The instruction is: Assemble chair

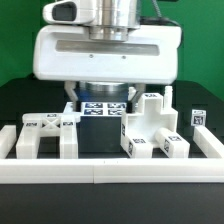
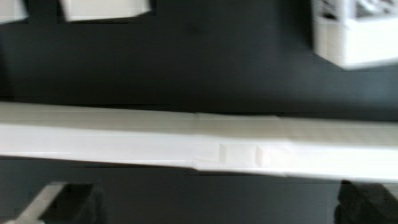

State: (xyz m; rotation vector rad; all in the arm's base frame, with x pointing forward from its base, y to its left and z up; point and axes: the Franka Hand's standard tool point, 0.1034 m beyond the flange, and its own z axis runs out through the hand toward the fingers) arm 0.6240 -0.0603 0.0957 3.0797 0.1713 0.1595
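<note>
The chair lies in loose white pieces on the black table. A legged frame (image 1: 45, 132) stands at the exterior view's left. A blocky piece with tags (image 1: 150, 128) stands at its right, and a small post (image 1: 197, 117) beyond that. The arm's white hand (image 1: 100, 50) hangs over the middle and the jaws show below it. In the wrist view my gripper (image 2: 210, 205) is open, its dark fingertips (image 2: 68, 200) wide apart with only black table between them. Two white chair pieces (image 2: 356, 32) (image 2: 103, 8) show at that picture's edge, far from the fingers.
The long low white border rail (image 1: 110, 170) (image 2: 196, 140) runs along the front of the table and up both sides. It crosses the wrist view close to the fingertips. The marker board (image 1: 102, 108) lies flat behind the hand, between the two larger pieces.
</note>
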